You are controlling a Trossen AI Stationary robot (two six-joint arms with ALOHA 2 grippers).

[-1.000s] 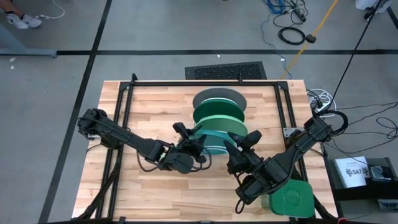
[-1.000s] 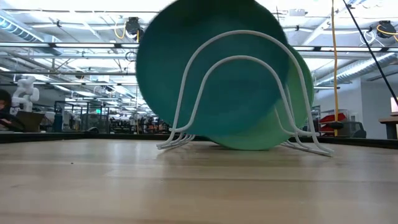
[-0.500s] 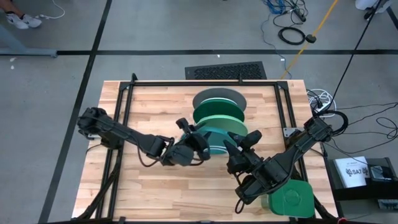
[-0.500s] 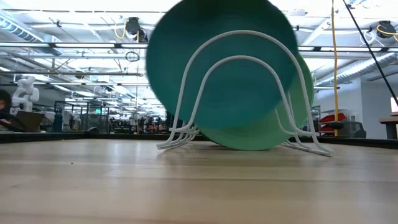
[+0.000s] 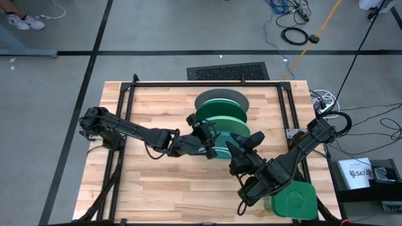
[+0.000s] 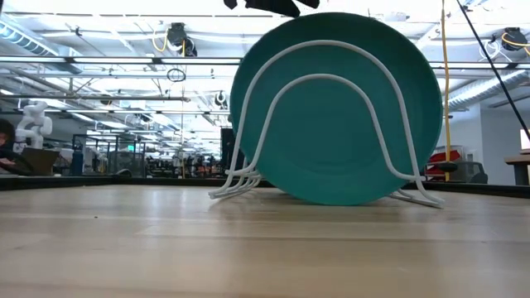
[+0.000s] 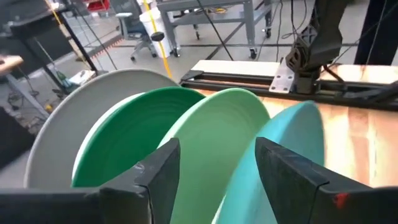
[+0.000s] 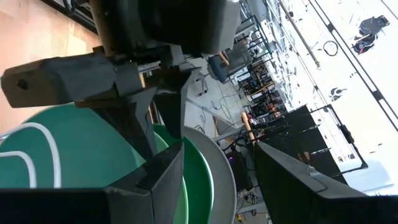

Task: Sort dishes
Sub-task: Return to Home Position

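All four plates stood on edge in the white wire rack (image 6: pixel 234 187), dead centre of the overhead frame. Front of the row, and filling the middle of the low view behind the rack's two wire arches, was the teal plate (image 6: pixel 335 124), upright and seated low in the rack. Lined up behind it, toward the top of the overhead frame, came the light green plate (image 7: pixel 217 134), then the dark green plate (image 7: pixel 134 134), then the grey plate (image 7: pixel 81 112) at the far end, spaced apart and tilted the same way.

The left gripper (image 7: pixel 214 146) hung right over the teal plate's top edge, reaching in from the left of the overhead frame. Its fingers were about half open with nothing between them, so it had let go. A dark sliver of it showed at the top of the low view, just above the plate. The right gripper (image 8: pixel 217 152) sat just beside the rack, lower right of the plates, fingers likewise parted and empty, pointing at the row. Down in the lower right corner of the wooden table (image 5: pixel 157 194) sat a green square container (image 5: pixel 294 202), close by the right arm.
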